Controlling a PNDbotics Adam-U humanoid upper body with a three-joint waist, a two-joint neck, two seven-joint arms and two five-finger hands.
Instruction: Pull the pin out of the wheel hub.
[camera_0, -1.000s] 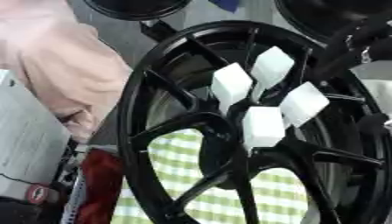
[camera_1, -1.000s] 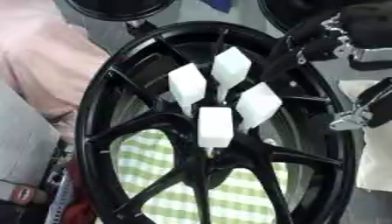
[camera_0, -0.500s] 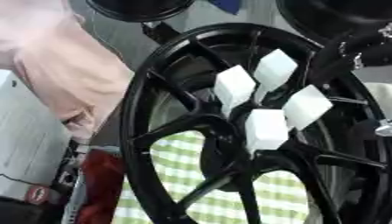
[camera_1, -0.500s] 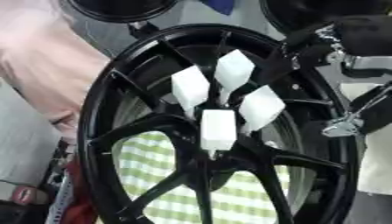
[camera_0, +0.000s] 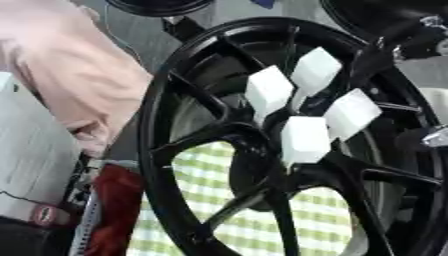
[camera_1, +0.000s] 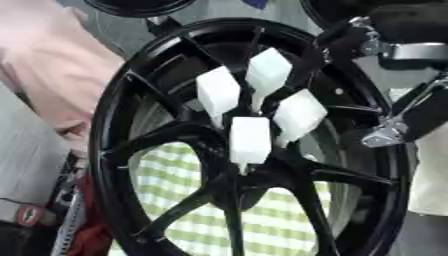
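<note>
Black hub (camera_1: 175, 140), perhaps four white pins (camera_1: 250, 140)

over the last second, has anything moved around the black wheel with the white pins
Nothing on the black spoked wheel hub has visibly changed: all four white block-headed pins sit clustered at its centre as before, none pulled. The robot's right hand, black and silver at the wheel's upper right rim, has edged slightly left, touching no pin. The green checked cloth behind the spokes stayed put.

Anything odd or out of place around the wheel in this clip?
Nothing looks damaged or spilled. The black wheel lies flat with four white pins clustered at its hub. The right hand is at the upper rim, touching no pin.
</note>
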